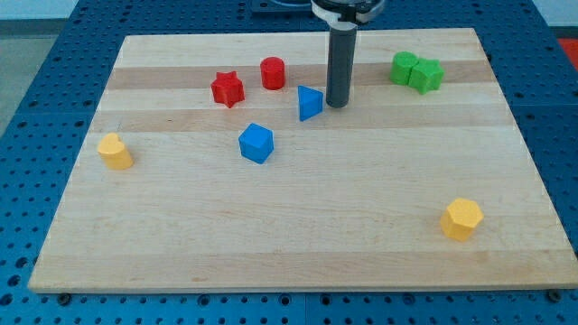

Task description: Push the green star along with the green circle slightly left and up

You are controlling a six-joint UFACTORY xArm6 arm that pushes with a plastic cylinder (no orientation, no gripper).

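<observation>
The green circle [404,67] and the green star [426,75] sit touching each other near the view's top right of the wooden board [289,226]. My tip [337,104] rests on the board well to the left of them, just right of the blue triangle [309,103]. The dark rod rises straight up from the tip toward the view's top.
A red cylinder [273,72] and a red star [228,88] lie at the upper left of centre. A blue hexagon-like block [256,143] sits below them. A yellow block [115,151] is at the left edge, a yellow hexagon [461,218] at the lower right.
</observation>
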